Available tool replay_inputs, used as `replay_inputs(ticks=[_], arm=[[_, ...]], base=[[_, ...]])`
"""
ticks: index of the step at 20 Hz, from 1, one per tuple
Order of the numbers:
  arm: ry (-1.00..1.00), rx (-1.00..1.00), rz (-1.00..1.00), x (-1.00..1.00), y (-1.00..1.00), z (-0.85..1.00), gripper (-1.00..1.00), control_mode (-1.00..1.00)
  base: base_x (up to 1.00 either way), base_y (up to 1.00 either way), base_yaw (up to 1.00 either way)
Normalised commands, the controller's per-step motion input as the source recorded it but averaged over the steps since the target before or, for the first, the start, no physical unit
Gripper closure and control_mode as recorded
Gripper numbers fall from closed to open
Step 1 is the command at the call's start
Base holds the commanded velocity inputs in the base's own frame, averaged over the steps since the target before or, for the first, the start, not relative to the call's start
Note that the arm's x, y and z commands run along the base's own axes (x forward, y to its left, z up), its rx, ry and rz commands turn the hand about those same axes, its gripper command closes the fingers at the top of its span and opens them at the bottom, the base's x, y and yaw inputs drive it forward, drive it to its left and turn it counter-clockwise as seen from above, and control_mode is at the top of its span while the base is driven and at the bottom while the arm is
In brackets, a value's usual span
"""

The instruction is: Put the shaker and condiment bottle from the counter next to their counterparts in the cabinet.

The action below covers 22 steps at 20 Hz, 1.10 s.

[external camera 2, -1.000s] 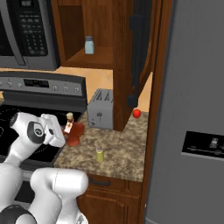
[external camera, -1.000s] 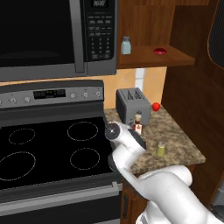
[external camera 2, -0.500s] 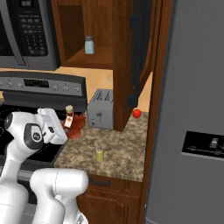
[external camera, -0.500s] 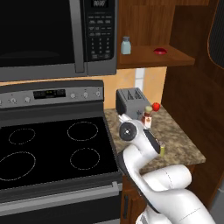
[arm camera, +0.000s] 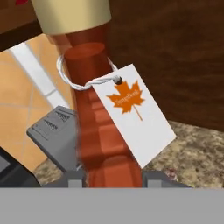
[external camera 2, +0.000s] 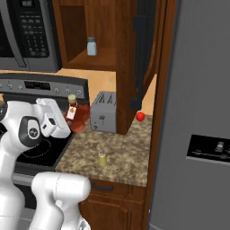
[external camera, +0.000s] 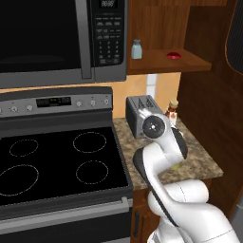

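1. The condiment bottle (arm camera: pixel 103 131) is gripped by the closed gripper (arm camera: pixel 113 177) and is held in the air just beside the toaster (external camera 2: pixel 103 117).
2. The shaker (external camera 2: pixel 103 158) is seen standing on the table (external camera 2: pixel 130 157), in front of the toaster.
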Motion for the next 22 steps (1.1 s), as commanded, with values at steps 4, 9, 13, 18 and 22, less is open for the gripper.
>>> replay_inputs(ticks=[4,9,13,18,22], arm=[[0.04,0.0,-0.02,-0.73,-0.51,0.72,1.0,-1.0],[0.02,0.0,0.0,-0.43,-0.37,0.91,1.0,-1.0],[0.0,0.0,0.0,-0.41,-0.24,0.86,1.0,-1.0],[0.02,0.0,0.02,-0.24,-0.01,0.76,1.0,-1.0],[0.0,0.0,0.09,-0.19,0.0,0.45,1.0,-1.0]], base=[[0.0,0.0,0.0],[0.0,0.0,0.0],[0.0,0.0,0.0],[0.0,0.0,0.0],[0.0,0.0,0.0]])
